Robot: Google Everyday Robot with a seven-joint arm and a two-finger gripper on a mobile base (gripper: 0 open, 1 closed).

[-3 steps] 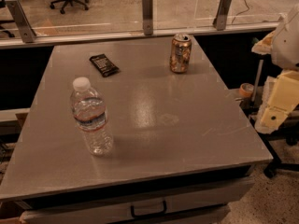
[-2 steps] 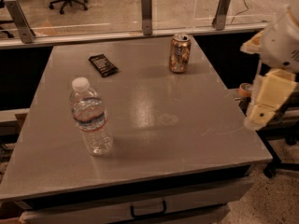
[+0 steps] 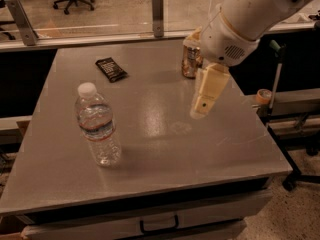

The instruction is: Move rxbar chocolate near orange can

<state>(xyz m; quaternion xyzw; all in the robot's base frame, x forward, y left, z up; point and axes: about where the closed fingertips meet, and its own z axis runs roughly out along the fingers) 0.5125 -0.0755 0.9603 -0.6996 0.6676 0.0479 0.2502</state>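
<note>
The rxbar chocolate (image 3: pixel 111 69), a flat black wrapper bar, lies on the grey table (image 3: pixel 150 149) at the far left-centre. The orange can (image 3: pixel 190 59) stands upright at the far right of the table, partly hidden behind my arm. My gripper (image 3: pixel 202 106) hangs over the table's middle right, just in front of the can and well to the right of the bar. It holds nothing that I can see.
A clear plastic water bottle (image 3: pixel 98 124) with a white cap stands at the left front of the table. A glass partition with metal posts (image 3: pixel 158 7) runs along the far edge. A stand with a tape roll (image 3: pixel 263 96) is off the right side.
My arm has swung in from the right side of the table to over its middle right, now covering part of the can.
</note>
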